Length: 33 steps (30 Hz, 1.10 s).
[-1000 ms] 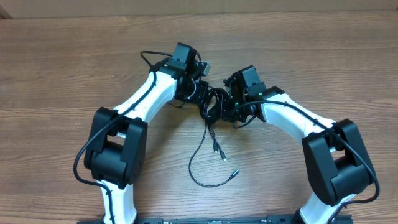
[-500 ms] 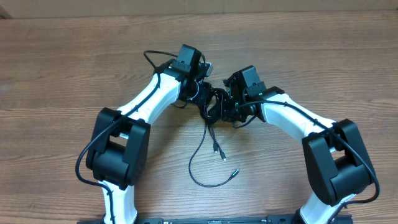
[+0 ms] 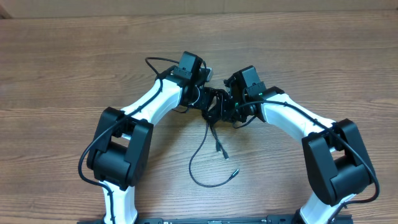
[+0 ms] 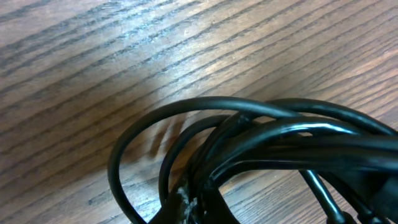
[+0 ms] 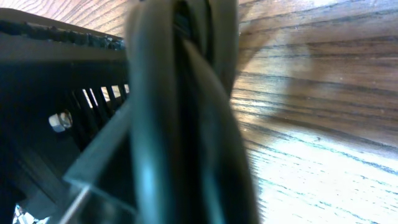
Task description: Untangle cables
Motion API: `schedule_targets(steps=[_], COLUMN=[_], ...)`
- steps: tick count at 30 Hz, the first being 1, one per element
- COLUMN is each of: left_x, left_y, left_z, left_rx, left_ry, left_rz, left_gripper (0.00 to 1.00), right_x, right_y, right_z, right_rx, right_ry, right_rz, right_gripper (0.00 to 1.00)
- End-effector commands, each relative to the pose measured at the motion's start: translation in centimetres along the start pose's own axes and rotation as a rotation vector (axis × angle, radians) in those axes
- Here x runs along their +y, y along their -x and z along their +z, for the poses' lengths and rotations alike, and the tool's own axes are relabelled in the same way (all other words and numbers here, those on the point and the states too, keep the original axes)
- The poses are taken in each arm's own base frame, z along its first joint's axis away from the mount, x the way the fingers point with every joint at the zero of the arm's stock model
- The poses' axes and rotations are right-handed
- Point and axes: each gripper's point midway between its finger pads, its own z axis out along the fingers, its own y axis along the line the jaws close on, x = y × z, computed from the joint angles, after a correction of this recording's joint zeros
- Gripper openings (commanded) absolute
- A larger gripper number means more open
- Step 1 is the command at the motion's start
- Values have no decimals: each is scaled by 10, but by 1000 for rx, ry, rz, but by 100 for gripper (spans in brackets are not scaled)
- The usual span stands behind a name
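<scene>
The cables (image 3: 214,104) form a black knot at mid-table, held between both arms. My left gripper (image 3: 204,99) is shut on the knot's left side. Its wrist view shows looped cords (image 4: 273,134) running down into the closed jaws (image 4: 199,208). On the knot's right side my right gripper (image 3: 229,109) is shut. In the right wrist view thick blurred cords (image 5: 186,124) fill the space at the jaws. Loose strands trail toward the front: two plug ends (image 3: 220,150) lie together and a silver-tipped plug (image 3: 235,173) ends a curved loop (image 3: 198,177).
The wooden table (image 3: 74,74) surrounds the arms. A black arm wire (image 3: 155,62) arcs behind my left wrist. Both arm bases (image 3: 118,149) stand at the front edge. A dark slotted gripper body (image 5: 56,93) sits close on the left of the right wrist view.
My left gripper has lowered into the knot and closed on it. The right arm has stayed put. The hanging strands have shifted slightly.
</scene>
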Motion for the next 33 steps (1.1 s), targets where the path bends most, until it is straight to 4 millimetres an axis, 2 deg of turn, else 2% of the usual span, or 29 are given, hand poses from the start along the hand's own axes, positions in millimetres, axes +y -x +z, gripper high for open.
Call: schedule_targets(steps=[1, 8, 14, 20, 28, 33], left_x=[-4, -6, -18, -23, 7, 50], left_y=[-4, 7, 15, 27, 42, 47], left_z=[1, -20, -42, -77, -118, -128], left_rx=[11, 27, 46, 22, -60, -121], left_ry=[-8, -71, -259, -552, -737, -676], left_rz=[0, -43, -103, -179, -264, -335], left_gripper=[4, 4, 4, 4, 4, 4], right_x=[4, 4, 3, 1, 0, 0], right_y=[0, 0, 1, 0, 0, 0], right_z=[0, 0, 0, 0, 0, 0], right_rx=[-2, -1, -4, -4, -5, -6], right_ry=[15, 13, 6, -3, -7, -10], right_rz=[-28, -34, -33, -30, -30, -30], right_gripper=[4, 4, 4, 4, 4, 4])
